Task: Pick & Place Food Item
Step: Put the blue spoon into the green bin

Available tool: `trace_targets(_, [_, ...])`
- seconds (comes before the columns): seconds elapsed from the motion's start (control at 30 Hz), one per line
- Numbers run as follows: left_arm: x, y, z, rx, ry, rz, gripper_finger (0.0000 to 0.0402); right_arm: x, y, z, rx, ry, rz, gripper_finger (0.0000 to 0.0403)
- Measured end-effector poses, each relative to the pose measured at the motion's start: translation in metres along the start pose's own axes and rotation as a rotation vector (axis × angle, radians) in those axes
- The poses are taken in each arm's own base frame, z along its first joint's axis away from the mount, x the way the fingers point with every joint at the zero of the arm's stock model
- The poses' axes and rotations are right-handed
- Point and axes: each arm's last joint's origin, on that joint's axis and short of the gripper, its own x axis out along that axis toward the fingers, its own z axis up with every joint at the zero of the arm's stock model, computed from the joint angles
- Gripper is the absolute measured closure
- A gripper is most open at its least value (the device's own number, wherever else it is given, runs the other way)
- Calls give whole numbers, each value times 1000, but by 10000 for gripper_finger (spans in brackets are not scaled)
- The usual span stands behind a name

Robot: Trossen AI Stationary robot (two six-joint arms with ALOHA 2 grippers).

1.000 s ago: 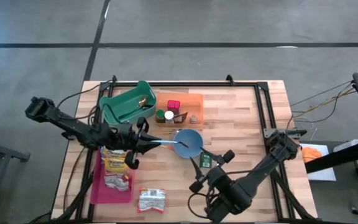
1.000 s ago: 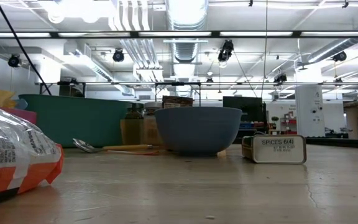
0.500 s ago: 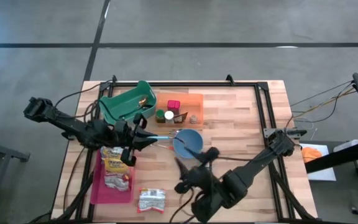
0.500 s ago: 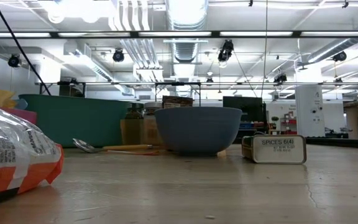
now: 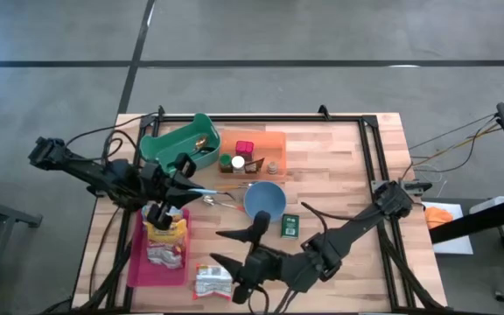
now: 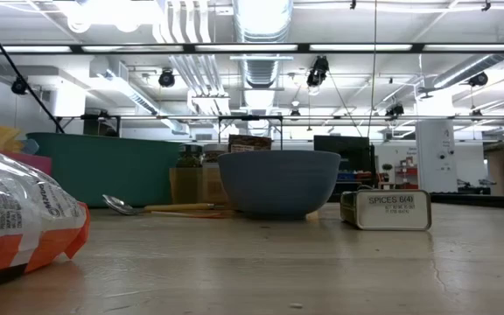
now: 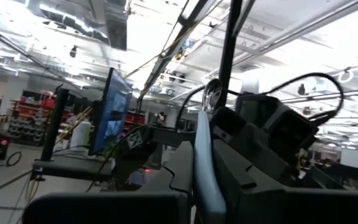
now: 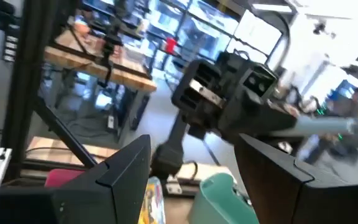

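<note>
My left gripper (image 5: pixel 185 186) hovers left of the blue bowl (image 5: pixel 265 199), shut on a spoon with a light-blue handle (image 5: pixel 198 189). My right gripper (image 5: pixel 217 246) stands open above the table's near middle, pointing toward the left edge with nothing between its fingers (image 8: pixel 126 165). Beside it, snack bags (image 5: pixel 164 238) lie on a pink tray (image 5: pixel 138 262). A silver packet (image 5: pixel 211 280) lies at the near edge. In the low view an orange-and-white bag (image 6: pixel 16 219) rests on the table at the left. My left gripper pinches the spoon's light-blue handle (image 7: pixel 202 168) between its two fingers. The spoon lies along the fingers, and its metal bowl (image 7: pixel 213 96) sticks out ahead, tipped upward. It is lifted clear of the table.
A green bin (image 5: pixel 180 144) and an orange tray of jars (image 5: pixel 254 153) stand at the far side. A green spice tin (image 5: pixel 290 226) sits right of the bowl. A second spoon (image 6: pixel 147 207) lies on the table left of the bowl.
My left gripper has drawn back from the blue bowl toward the table's left edge and risen, keeping the spoon. My right gripper has swung from beside the spice tin toward the left and near edges, risen, and turned over to point level.
</note>
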Motion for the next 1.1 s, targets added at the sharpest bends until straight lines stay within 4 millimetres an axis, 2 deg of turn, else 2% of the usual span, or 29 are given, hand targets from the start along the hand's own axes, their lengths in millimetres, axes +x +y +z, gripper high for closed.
trace_targets(0.1, [-1,0,2,-1,-4,-10,373,7,-6,0,4,-29,57,172])
trace_targets(0.27, [-2,0,1,0,7,-10,373,11,-29,0,40,-23,125,172])
trace_targets(0.4, [-3,0,2,2,22,-14,373,-4,-50,-3,71,1,146,172])
trace_targets(0.53, [-4,0,2,2,25,-14,373,-29,-75,-14,145,-19,147,172])
trace_targets(0.67, [-4,0,2,3,27,-14,373,-57,-96,-34,253,-152,215,172])
trace_targets(0.8, [0,0,-4,4,39,-12,373,-74,-101,-66,273,-303,203,172])
trace_targets(0.9, [7,0,-12,4,26,-13,373,-78,-100,-88,242,-400,137,172])
trace_targets(1.1, [20,0,-25,38,-27,-19,373,-67,-87,-122,219,-555,23,172])
